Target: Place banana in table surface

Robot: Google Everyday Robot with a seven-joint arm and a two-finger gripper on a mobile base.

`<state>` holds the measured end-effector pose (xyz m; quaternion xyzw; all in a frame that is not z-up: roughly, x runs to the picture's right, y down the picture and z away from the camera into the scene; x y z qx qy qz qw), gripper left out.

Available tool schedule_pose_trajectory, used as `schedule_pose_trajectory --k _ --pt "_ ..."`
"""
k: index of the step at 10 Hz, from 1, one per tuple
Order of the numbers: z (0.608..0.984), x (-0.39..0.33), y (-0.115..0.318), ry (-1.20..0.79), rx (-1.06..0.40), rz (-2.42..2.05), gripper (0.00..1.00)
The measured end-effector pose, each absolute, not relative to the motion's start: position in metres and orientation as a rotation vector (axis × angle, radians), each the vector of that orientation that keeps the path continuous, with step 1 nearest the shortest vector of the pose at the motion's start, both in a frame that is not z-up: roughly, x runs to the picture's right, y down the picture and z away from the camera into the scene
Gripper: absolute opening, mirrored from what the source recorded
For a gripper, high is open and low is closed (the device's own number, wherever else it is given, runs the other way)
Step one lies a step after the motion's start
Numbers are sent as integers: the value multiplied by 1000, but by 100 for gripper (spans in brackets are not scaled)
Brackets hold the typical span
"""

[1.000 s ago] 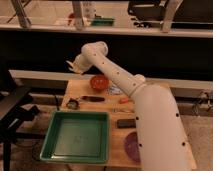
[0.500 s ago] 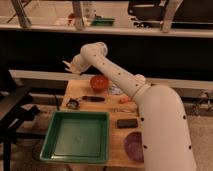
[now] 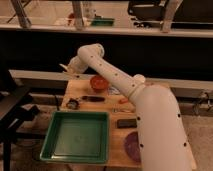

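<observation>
while the arm stretches out over the far side of the table surface (image 3: pixel 107 106), the gripper (image 3: pixel 69 67) hangs beyond the green tray (image 3: pixel 75 114), past the table's far left corner as seen from the tray and above the level of the wood. a slim pale shape at its tip, which could be the banana or its own fingers, pokes out away from the tray, off the table rather than on it. whether the jaws are closed or apart i cannot tell. between the tray and the gripper lie a dark-handled tool (image 3: pixel 93 98) and, further back, a round orange-red thing (image 3: pixel 99 82); to the tray's right sit a black block (image 3: pixel 126 122) and a purple disc (image 3: pixel 132 145). as a judgement, the banana is light and soft, with a smooth curved skin that bruises under a hard pinch and can roll once let go, so it is best taken across its middle with a gentle squeeze. bare wood shows just beyond the tray's far rim, near the tool, and that looks a fair spot to lower it flat before release; a drop from height could make it bounce or slide toward the edge.
</observation>
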<state>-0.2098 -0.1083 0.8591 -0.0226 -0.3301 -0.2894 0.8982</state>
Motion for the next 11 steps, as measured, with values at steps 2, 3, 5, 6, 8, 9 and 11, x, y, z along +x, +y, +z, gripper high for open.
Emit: schedule_pose_trajectory --k 2,3,5,6,8,9,11 --pt "868 -217 -99 -690 -64 -611 0" --pt "873 -220 -94 -691 -74 -616 0" --pt "887 -225 -80 -691 -85 -626 0" --pt "892 -226 -75 -688 -85 -627 0" --pt "902 -223 -68 -672 -85 -626 0" --pt "908 -220 -66 -662 -88 -624 0" --pt "915 -217 -65 -648 -93 -621 0"
